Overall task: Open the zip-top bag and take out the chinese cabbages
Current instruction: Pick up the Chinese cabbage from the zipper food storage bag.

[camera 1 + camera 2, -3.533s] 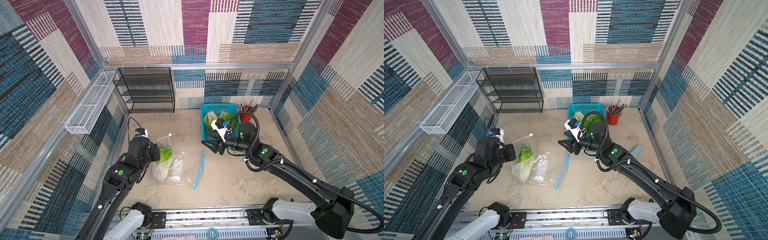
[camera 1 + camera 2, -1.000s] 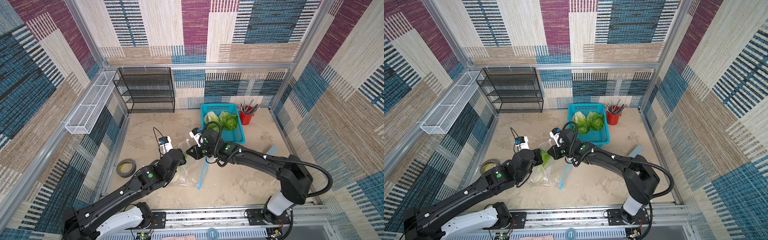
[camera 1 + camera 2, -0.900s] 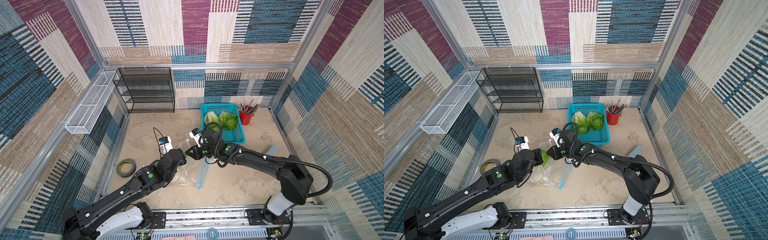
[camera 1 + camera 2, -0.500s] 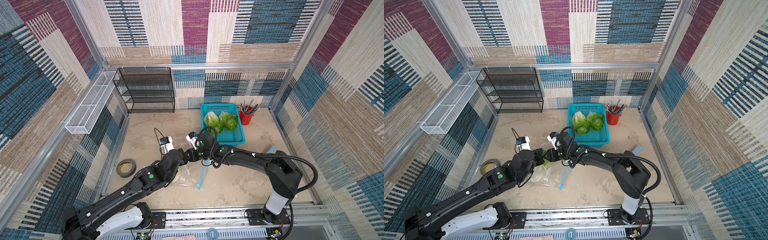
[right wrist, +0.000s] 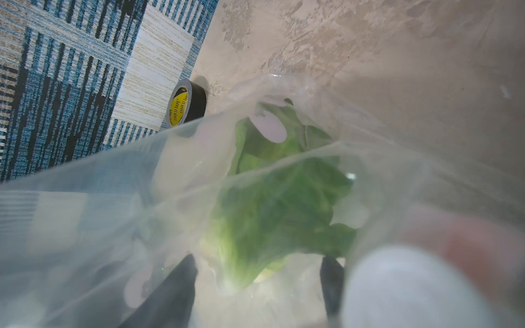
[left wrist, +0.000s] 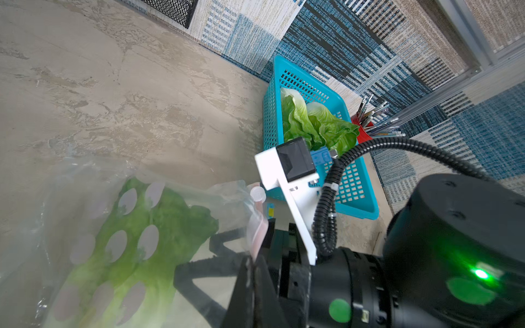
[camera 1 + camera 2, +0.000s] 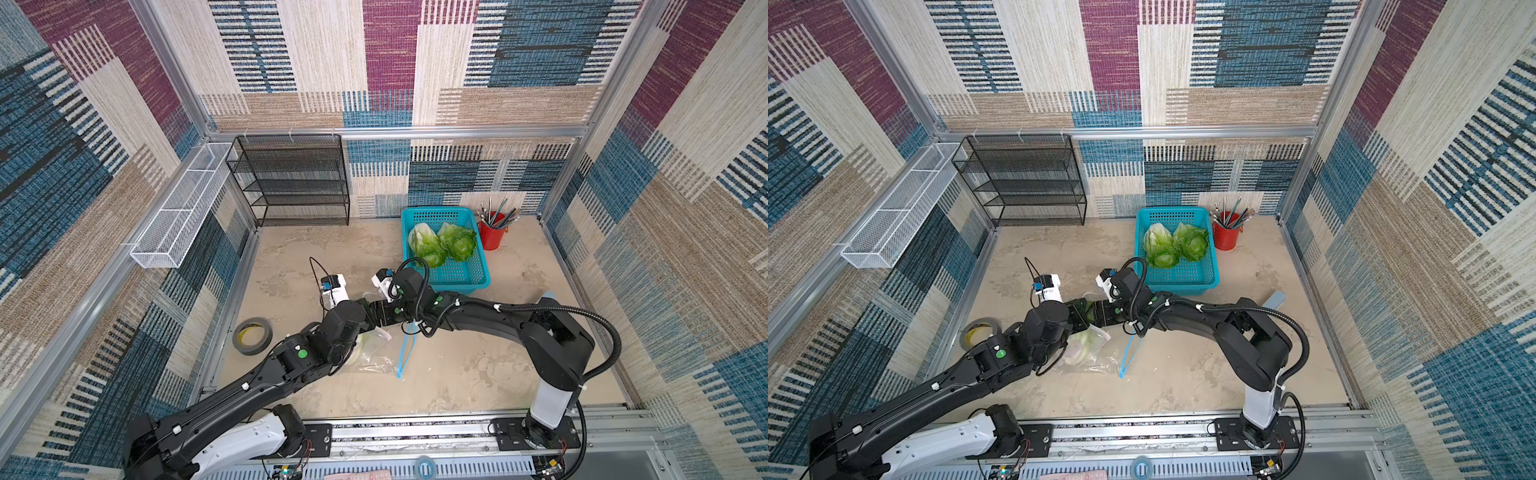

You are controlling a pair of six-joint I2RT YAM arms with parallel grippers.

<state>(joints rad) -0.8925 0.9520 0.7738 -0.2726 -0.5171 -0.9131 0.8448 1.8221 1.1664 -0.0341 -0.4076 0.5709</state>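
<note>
1. Well off to the left of my left pincer (image 7: 368, 310) (image 7: 1077, 314), a roll of tape (image 5: 199, 102) lies flat on the tabletop (image 7: 457, 374), close to the side wall.
2. My left pincer (image 6: 252, 264) is clamped tight on the lip of the zip-top bag (image 7: 374, 357) (image 7: 1096, 357), and that edge is lifted off the tabletop.
3. From that pincer the clear bag, dotted with pale round spots, sags back toward my base and lies crumpled. Its blue zip strip (image 7: 405, 349) (image 7: 1129, 353) trails on the side nearer my right pincer.
4. One chinese cabbage (image 6: 147, 241) (image 5: 278, 204) is in the bag, its green tips toward both pincers and its pale base (image 7: 1084, 345) deeper in, beside my left arm.
5. My right pincer (image 6: 196, 255) (image 5: 258, 259) faces the left one almost tip to tip. Its jaws are spread wide, one on either side of the green tips, and they grip nothing. I see them only through blurred film, so I cannot tell whether they touch the leaves.
6. Beyond my right pincer and a little to its right, a teal basket (image 7: 440, 212) holds the other two chinese cabbages (image 7: 424, 245) (image 7: 1192, 243), side by side and touching.
7. Just right of the basket stands a red cup (image 7: 491, 239) of pencils, well apart from both pincers.
</note>
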